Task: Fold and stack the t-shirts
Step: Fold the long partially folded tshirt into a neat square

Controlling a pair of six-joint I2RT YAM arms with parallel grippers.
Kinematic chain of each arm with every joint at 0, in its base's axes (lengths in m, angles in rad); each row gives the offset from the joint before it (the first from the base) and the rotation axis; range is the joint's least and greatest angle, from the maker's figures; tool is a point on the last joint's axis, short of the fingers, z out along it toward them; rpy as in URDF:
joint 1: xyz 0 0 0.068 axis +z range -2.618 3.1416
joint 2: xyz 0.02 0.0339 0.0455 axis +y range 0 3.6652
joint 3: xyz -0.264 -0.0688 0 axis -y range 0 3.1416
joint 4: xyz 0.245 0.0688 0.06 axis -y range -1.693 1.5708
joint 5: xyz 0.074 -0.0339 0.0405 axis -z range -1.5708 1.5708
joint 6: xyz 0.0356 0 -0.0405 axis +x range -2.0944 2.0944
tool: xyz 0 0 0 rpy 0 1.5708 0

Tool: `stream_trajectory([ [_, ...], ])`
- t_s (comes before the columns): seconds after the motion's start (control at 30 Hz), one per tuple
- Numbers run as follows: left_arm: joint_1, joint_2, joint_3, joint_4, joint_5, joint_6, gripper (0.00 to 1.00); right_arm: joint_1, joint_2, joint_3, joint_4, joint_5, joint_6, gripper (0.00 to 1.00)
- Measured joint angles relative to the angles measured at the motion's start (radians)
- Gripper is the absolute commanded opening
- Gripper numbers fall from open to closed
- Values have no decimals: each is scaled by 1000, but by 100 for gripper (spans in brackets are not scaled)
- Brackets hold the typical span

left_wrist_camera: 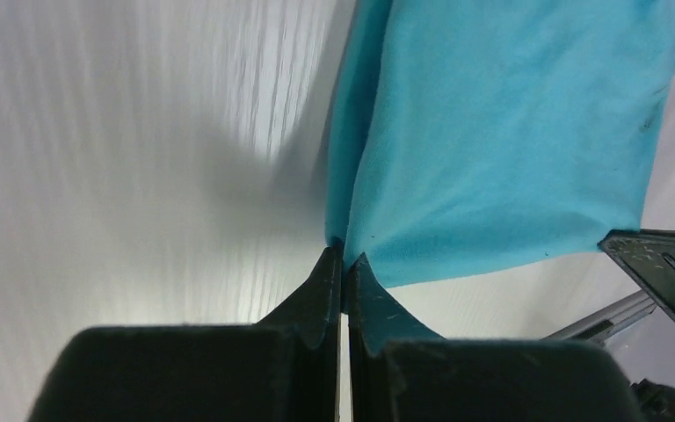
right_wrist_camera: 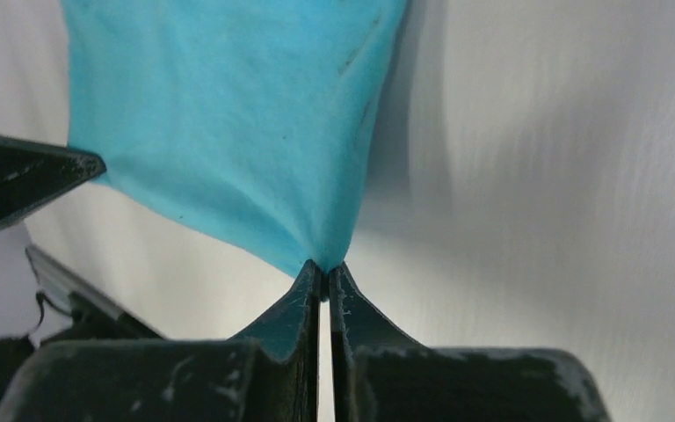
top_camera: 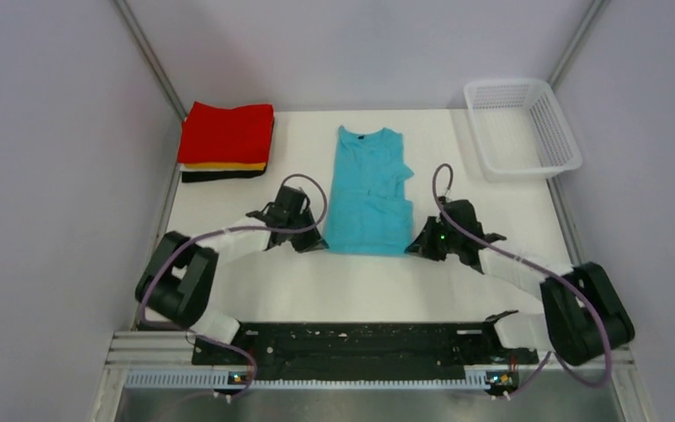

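Note:
The turquoise t-shirt [top_camera: 368,189] lies in the middle of the table, sides folded in to a long strip, neck label at the far end. My left gripper [top_camera: 314,243] is shut on its near left hem corner, seen pinched in the left wrist view [left_wrist_camera: 344,255]. My right gripper [top_camera: 418,246] is shut on the near right hem corner, seen in the right wrist view [right_wrist_camera: 325,265]. The cloth [left_wrist_camera: 510,132] rises from both pinches [right_wrist_camera: 228,123]. A stack of folded tees, red [top_camera: 226,133] on orange on black, sits at the far left.
A white mesh basket [top_camera: 520,127] stands at the far right corner. Grey walls and metal frame posts close in the table on three sides. The right gripper's tip shows in the left wrist view [left_wrist_camera: 668,272].

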State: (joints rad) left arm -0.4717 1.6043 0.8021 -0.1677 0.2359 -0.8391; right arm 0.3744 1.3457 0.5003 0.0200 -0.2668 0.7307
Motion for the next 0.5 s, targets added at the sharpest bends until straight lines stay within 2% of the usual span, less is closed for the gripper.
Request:
stream_trajectory([
  [0.1, -39, -217, -100, -85, -53, -4, 0, 34, -195, -23, -155, -89, -25, 0],
  [0.27, -155, -582, -150, -250, -133, -30, 0, 96, -496, -22, -319, -308, -26, 0],
  [0.4, -173, -822, -151, -370, -156, -54, 0, 116, -634, -8, -420, -411, -4, 0],
  [0.5, -176, -913, -134, -425, -186, -54, 0, 116, -659, 31, -450, -438, 13, 0],
])
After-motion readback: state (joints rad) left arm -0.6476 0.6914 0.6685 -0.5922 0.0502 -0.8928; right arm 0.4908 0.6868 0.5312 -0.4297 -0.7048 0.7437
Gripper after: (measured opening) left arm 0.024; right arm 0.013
